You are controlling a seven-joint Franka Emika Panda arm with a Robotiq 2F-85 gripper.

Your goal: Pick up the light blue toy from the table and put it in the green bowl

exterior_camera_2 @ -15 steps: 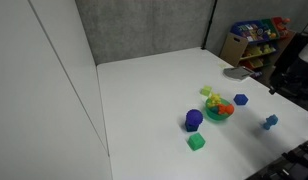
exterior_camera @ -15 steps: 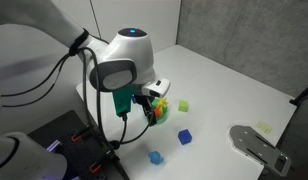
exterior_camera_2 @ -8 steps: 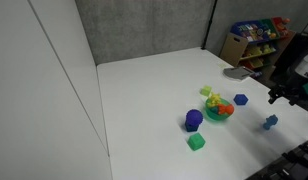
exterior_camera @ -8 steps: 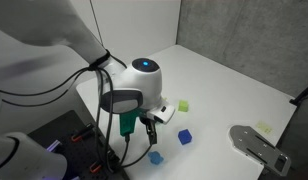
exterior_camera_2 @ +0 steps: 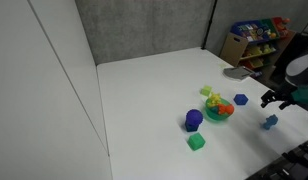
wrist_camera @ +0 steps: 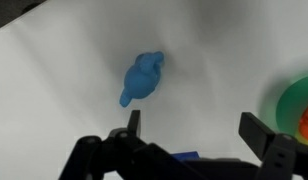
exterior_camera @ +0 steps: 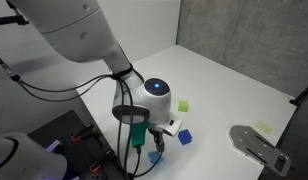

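End effector (wrist_camera: 190,135) is hovering with its jaws spread wide over the blue toy (wrist_camera: 142,78) lying on the desk (wrist_camera: 64,70) (bowl (wrist_camera: 296,108) off to the side).

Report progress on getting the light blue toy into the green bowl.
Done: the gripper is above the light blue toy, jaws spread open in the wrist view. In hand: nothing; the toy lies free on the white table, apart from the green bowl, which already holds other colored pieces. Left: lower onto the toy, close, lift, carry it to the bowl and release.
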